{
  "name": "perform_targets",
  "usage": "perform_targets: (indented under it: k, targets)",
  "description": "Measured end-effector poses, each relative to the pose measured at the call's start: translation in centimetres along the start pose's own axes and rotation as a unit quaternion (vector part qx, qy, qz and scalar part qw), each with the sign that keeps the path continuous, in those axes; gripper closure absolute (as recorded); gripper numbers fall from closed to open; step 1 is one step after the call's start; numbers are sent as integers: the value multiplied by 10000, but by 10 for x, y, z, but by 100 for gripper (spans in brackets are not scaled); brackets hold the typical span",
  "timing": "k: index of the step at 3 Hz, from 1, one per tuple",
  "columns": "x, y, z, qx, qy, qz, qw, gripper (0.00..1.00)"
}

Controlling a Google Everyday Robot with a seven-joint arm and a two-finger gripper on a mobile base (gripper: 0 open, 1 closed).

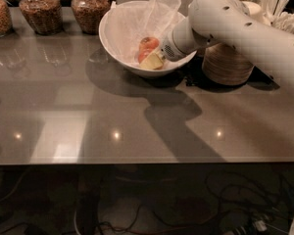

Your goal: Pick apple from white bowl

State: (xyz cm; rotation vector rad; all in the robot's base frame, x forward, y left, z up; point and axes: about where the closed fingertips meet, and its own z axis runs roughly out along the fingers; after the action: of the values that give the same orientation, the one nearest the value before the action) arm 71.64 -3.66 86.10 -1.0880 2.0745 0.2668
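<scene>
The white bowl [118,38] stands at the back middle of the table, lined with crumpled white tissue paper [159,6]. A red-and-yellow apple [148,44] lies inside it, near the middle. My gripper [153,58] reaches down into the bowl from the right, over the right rim. A pale yellow thing at its tip is right against the apple's lower right side. The white arm [235,28] runs off to the upper right and hides the bowl's right rim.
Three glass jars of brown grains [36,10] stand along the back left. A stack of beige disposable bowls [228,62] sits just right of the white bowl, behind the arm, with white utensils [279,6] at the back right. The table's front edge [137,163] runs below.
</scene>
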Motion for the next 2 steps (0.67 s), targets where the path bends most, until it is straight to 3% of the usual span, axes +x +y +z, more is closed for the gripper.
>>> perform_targets:
  k: [1, 2]
  targets:
    - [-2, 2, -5, 4, -32, -13, 10000, 90]
    - [-11, 1, -25, 98, -176, -118, 9997, 100]
